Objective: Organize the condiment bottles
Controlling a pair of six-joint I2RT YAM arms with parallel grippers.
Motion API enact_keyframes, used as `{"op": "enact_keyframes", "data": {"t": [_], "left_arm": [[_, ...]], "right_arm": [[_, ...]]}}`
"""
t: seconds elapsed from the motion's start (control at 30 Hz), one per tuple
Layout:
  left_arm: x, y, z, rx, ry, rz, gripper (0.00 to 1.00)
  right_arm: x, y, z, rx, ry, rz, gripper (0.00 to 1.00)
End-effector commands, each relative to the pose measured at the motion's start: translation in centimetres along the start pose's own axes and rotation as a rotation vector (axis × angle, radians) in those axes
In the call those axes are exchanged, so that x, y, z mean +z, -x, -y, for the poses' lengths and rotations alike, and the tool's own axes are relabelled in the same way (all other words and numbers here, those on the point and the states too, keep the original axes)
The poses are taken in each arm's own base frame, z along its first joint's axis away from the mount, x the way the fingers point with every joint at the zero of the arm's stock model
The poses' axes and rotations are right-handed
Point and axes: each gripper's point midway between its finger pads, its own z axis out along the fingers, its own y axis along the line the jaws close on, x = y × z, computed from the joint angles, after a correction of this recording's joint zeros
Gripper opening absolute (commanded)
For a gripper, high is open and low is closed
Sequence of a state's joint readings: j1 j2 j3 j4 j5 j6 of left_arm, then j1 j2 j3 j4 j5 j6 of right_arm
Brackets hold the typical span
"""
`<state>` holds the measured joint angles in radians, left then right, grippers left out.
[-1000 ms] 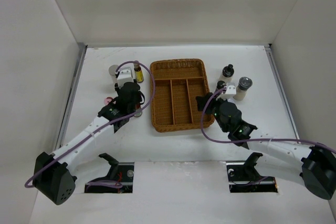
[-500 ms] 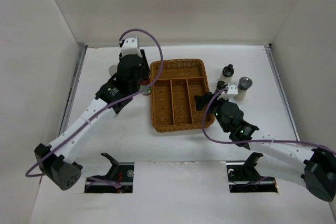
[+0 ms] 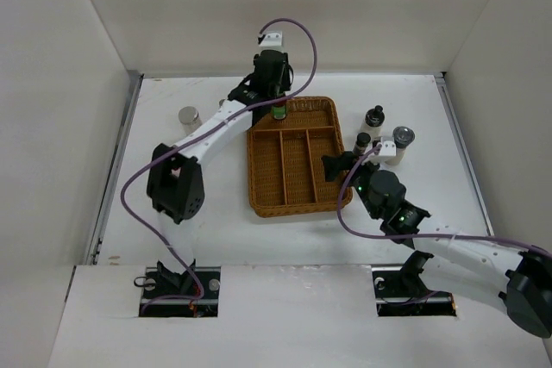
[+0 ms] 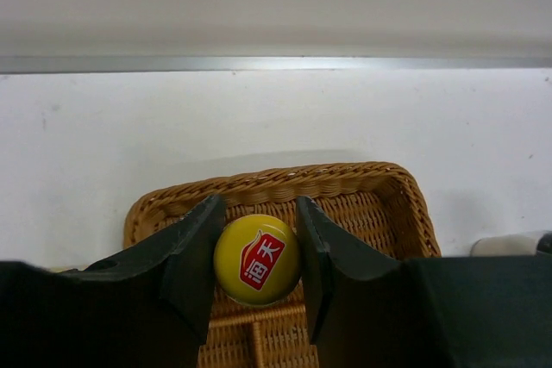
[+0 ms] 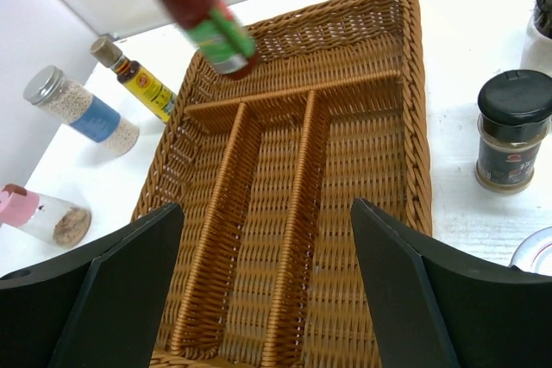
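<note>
The left gripper (image 4: 256,234) is gripping the sauce bottle (image 4: 256,262) above the far compartment of the wicker tray (image 3: 251,161), the right gripper (image 5: 266,213) is hovering open, and the other bottles (image 3: 373,116) are sitting outside it, unsorted.

tray (image 5: 415,109) was brown woven wicker, rough, matt | sauce bottle (image 4: 257,260) had a smooth glossy cap and shiny label | silver-lidded jar (image 5: 82,114) had a bright metal-looking lid, clear body | black-capped bottle (image 5: 513,131) cap looked matt plastic | table (image 4: 86,144) was white, smooth, matt

Sauce bottle (image 4: 257,260) now over tray (image 4: 276,185)
</note>
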<state>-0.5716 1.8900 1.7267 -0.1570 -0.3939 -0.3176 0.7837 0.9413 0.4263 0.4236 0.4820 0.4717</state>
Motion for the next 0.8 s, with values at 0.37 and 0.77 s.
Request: {"op": "enact_keyframes", "data": {"t": [0.37,0.77], "left_arm": [[3.4,2.5,4.8,-0.05,-0.124,0.133,0.12],[3.5,-0.4,4.2,-0.035,-0.104,0.114,0.42]], "right_arm": [[0.8,0.5,0.1,0.024,-0.011,0.029,0.86],[0.9,0.7,0.6,0.021,-0.028,0.033,0.86]]}}
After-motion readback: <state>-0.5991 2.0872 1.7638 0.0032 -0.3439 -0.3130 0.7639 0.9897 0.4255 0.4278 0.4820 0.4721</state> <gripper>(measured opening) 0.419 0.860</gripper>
